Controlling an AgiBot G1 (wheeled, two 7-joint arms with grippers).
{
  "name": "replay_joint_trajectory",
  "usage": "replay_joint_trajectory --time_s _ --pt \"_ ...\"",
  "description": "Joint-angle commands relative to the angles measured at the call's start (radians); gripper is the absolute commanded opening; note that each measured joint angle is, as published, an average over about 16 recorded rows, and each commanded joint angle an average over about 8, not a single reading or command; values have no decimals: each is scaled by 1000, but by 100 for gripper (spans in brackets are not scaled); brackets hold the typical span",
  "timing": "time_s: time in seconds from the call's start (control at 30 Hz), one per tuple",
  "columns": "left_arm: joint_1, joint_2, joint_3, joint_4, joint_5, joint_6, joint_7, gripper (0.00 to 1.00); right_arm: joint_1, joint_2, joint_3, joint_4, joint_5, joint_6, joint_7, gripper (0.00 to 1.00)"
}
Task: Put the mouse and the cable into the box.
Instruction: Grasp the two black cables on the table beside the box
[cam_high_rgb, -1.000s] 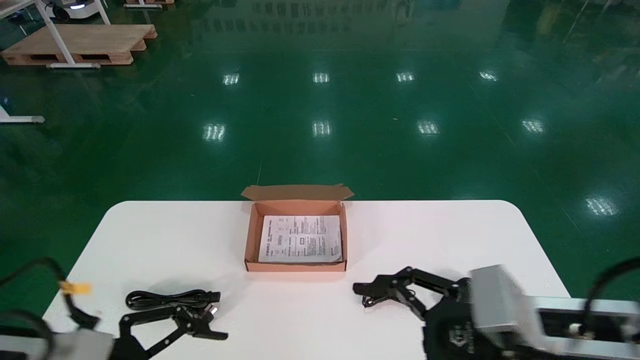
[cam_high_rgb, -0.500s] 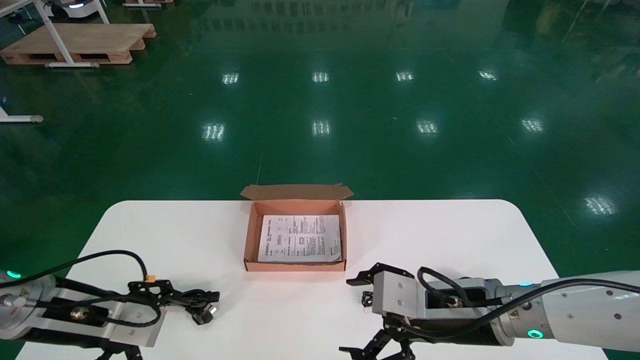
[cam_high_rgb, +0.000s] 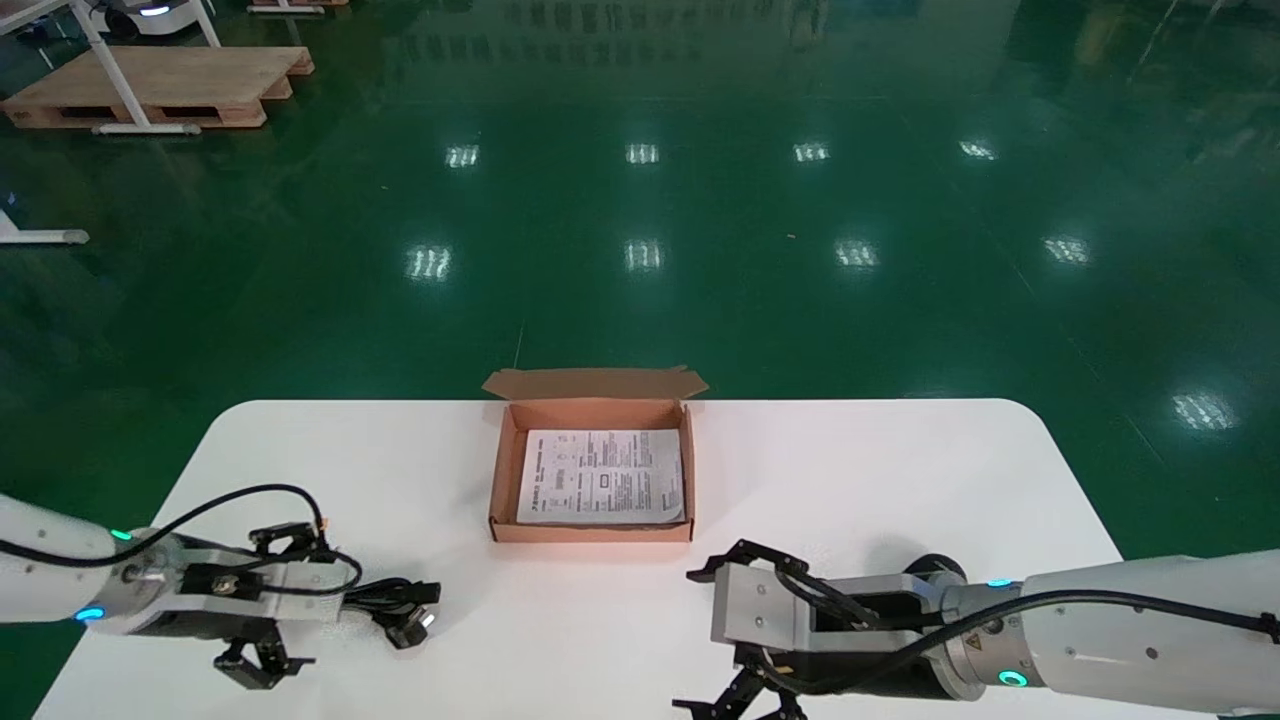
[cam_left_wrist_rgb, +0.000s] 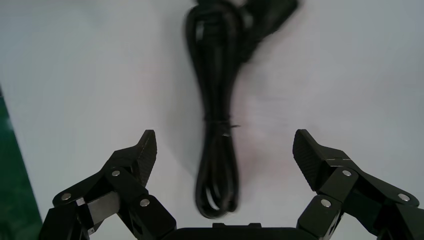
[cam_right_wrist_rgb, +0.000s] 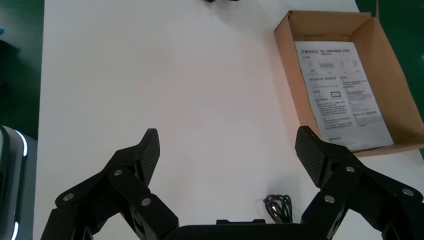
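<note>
A bundled black power cable (cam_high_rgb: 395, 600) lies on the white table (cam_high_rgb: 900, 470) at the front left. My left gripper (cam_high_rgb: 300, 600) is open and low over its looped end, and the cable (cam_left_wrist_rgb: 217, 125) runs out between the spread fingers of that gripper (cam_left_wrist_rgb: 224, 137). The open cardboard box (cam_high_rgb: 590, 530) sits mid-table, a printed sheet (cam_high_rgb: 600, 478) on its floor. My right gripper (cam_high_rgb: 700, 640) is open at the front right, over a small black cable coil (cam_right_wrist_rgb: 279, 207). A dark rounded shape (cam_high_rgb: 935, 568), probably the mouse, shows behind the right arm.
In the right wrist view the box (cam_right_wrist_rgb: 287, 70) with its sheet (cam_right_wrist_rgb: 342, 95) lies ahead and to one side of the open right gripper (cam_right_wrist_rgb: 227, 131). The box's lid flap (cam_high_rgb: 595, 383) stands open at the table's far edge. Green floor surrounds the table.
Both arms have swung in from the front edge. The left gripper moved toward the cable and now straddles its loop. The right gripper shifted slightly left, uncovering the dark shape behind it.
</note>
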Motion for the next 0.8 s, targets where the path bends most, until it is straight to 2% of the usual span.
replay_joint_trajectory --time_s 0.03,0.2,0.6,0.7,0.8 --pt "-3 40 6 67 41 -73 -8 100 1 -4 -3 16 -9 7 11 100" --pt "-29 100 0 189 39 -142 39 100 -8 9 -4 36 -14 5 19 100" --pt "-105 163 9 393 40 -137 125 100 -21 12 -4 40 -16 13 32 100" --pt "-115 171 14 420 46 -140 140 100 -26 6 -12 37 -48 35 34 100" --pt "-122 179 15 441 48 -145 152 100 -28 -14 -34 13 -129 76 51 100"
